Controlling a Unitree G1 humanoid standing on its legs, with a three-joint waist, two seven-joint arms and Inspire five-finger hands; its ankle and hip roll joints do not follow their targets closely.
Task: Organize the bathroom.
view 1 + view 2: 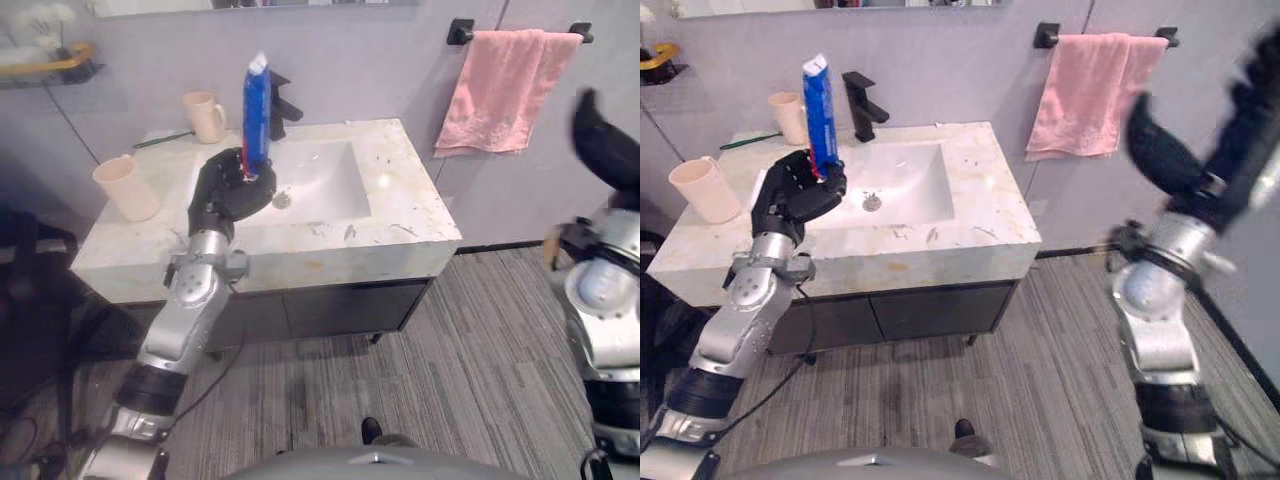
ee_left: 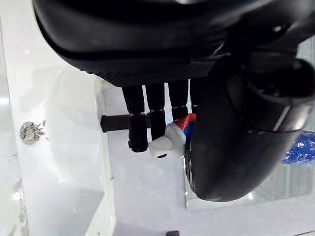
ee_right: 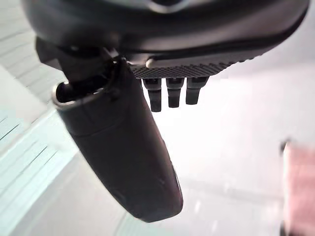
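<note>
— So where's the toothpaste tube (image 1: 257, 115) at?
— Upright in the left hand (image 1: 232, 189), cap end down, over the left edge of the sink basin (image 1: 318, 182). The fingers (image 2: 138, 129) and thumb are curled round its lower end; the left wrist view shows the white cap (image 2: 162, 145) poking out between them
— And the right hand (image 1: 1167, 150)?
— Raised off to the right, well apart from the vanity, near the pink towel (image 1: 503, 88) hanging on its black rail. Holding nothing; its fingers (image 3: 169, 91) look nearly straight in its own wrist view
— What else sits on the countertop (image 1: 400, 215)?
— A peach cup (image 1: 128, 186) near the left front, a second cup with a handle (image 1: 205, 115) at the back by the wall, and a green toothbrush (image 1: 164, 139) lying just left of that one. The black faucet (image 1: 281, 105) stands behind the basin, just beside the tube as seen from the head
</note>
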